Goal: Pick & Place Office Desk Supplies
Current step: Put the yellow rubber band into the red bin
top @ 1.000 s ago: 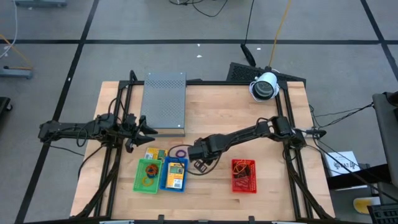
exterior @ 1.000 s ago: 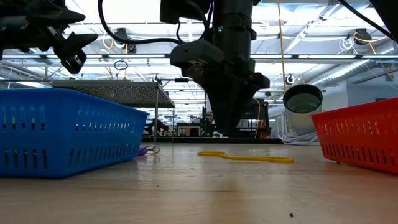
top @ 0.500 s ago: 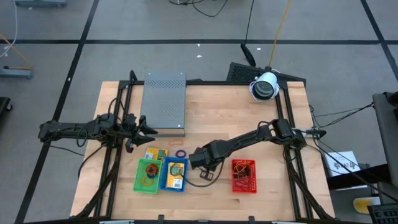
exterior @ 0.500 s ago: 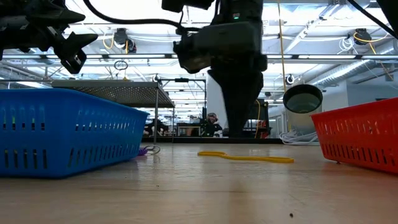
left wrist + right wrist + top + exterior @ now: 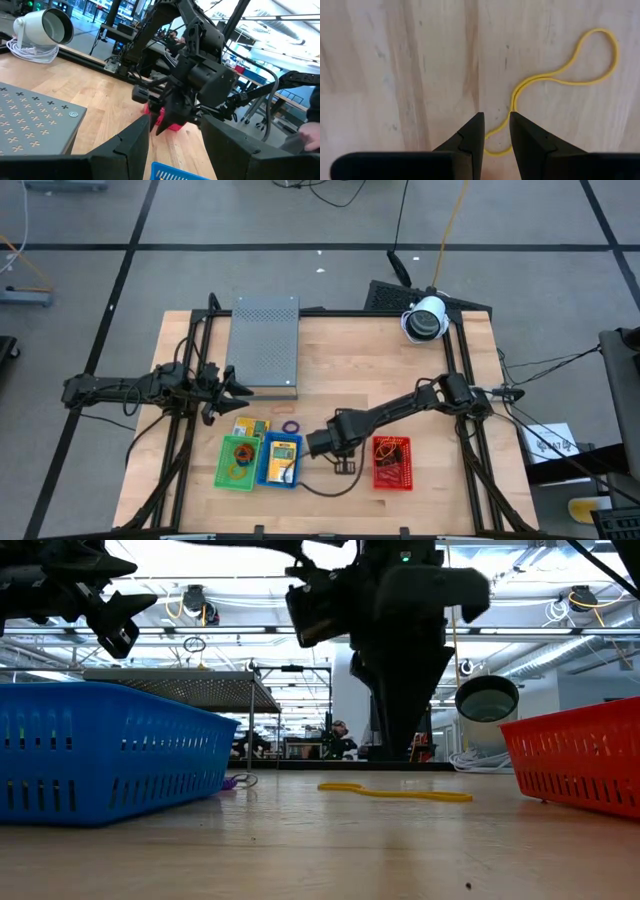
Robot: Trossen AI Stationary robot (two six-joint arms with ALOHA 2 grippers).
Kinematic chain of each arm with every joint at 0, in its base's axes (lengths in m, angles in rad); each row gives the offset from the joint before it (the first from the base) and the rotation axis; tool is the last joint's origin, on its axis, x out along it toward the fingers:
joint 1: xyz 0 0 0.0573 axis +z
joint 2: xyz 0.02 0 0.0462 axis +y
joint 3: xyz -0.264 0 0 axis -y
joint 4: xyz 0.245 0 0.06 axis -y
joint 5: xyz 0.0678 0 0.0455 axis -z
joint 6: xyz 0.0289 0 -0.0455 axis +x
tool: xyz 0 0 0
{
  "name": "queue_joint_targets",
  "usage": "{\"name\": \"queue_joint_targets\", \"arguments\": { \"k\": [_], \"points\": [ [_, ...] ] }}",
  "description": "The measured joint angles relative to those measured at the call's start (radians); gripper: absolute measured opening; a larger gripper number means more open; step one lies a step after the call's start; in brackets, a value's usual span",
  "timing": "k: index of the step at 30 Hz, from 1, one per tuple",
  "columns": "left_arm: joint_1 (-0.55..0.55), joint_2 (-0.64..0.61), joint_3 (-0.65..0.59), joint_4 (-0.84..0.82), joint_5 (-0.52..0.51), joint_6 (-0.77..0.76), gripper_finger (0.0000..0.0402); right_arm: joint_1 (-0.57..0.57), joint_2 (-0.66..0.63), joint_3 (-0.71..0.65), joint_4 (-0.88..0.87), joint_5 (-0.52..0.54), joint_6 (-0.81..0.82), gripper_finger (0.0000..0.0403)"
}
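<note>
Fingers of the right gripper (image 5: 495, 131) stand slightly parted, grasping nothing, poised straight above a yellow rubber band (image 5: 559, 79) lying flat on the wooden desk (image 5: 350, 370). The pinched middle of the band sits right between the tips. It looks light, limp and stretchy, so pinching that doubled strand seems best. The band lies between the blue basket (image 5: 279, 461) at nine o'clock and the red basket (image 5: 392, 463) at three o'clock. The left gripper (image 5: 232, 388) waits, released, beside the grey perforated box (image 5: 264, 345).

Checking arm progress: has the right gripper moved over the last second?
Yes. In the high view the right gripper has moved down-picture and right, from beside the blue basket toward the red basket.
</note>
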Motion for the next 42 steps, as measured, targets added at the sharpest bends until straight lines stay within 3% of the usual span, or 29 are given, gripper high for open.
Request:
{"name": "queue_joint_targets", "arguments": {
  "k": [4,16,28,42],
  "points": [
    [0.0,0.0,0.0,0.0,0.0,0.0,0.0186,0.004,-0.016,0.0,-0.004,0.001,-0.013,0.0084],
    [0.0,0.0,0.0,0.0,0.0,0.001,0.0186,0.005,-0.024,-0.001,0.007,0.003,0.163,0.0084],
    [0.0,0.0,0.0,0.0,0.0,0.002,0.0186,-0.019,-0.025,-0.096,0.059,0.003,0.176,0.0084],
    [0.0,0.0,0.0,0.0,0.0,0.001,0.0186,-0.038,-0.025,-0.113,0.091,0.003,0.165,0.0084]
  ]
}}
